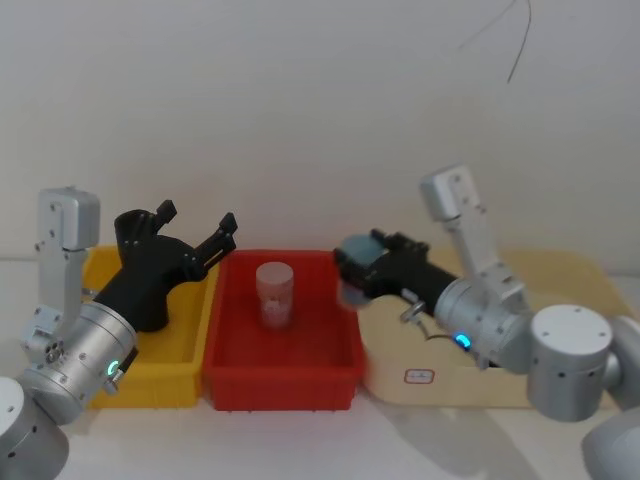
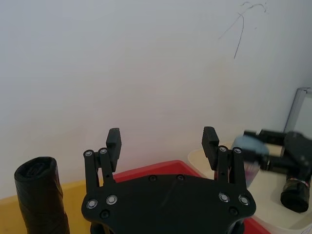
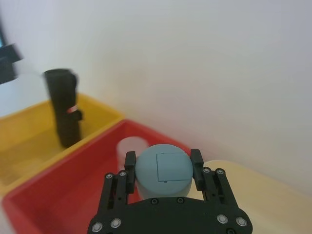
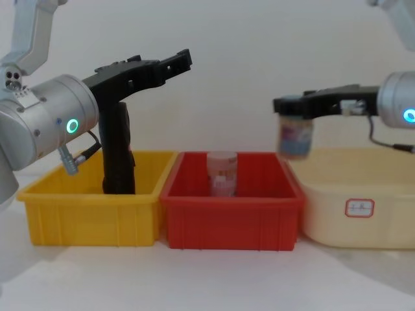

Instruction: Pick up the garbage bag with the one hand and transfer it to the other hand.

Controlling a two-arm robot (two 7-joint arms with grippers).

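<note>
your left end effector [image 4: 174,65] hangs above the yellow bin [image 4: 91,214] at about 9 o'clock in the chest view, its two fingers spread wide with nothing between them; the left wrist view shows the same broad gap. just behind it, a black roll [image 4: 118,152] stands upright in the yellow bin. straight ahead at 12 o'clock sits the red bin [image 4: 230,217], touching the yellow one, with a pale translucent jar [image 4: 222,173] standing upright inside it. at 3 o'clock lies a cream tray [image 4: 363,220], just beside the red bin.

your right end effector [image 3: 163,168] is clamped on a jar with a grey-blue lid [image 3: 163,169], one finger on each side. in the chest view that jar [image 4: 295,136] hangs clear of everything, above the seam between red bin and cream tray. this is not the garbage bag the task means, though the label is too blurred to read.

by my reading, the pickup is done and you are in the carry toward the cream tray. the two end effectors are well apart, with the red bin between them. the next move calls for lowering the held jar into the cream tray and letting it go there. keep it clear of the bin walls, and keep the left arm clear of the black roll.
</note>
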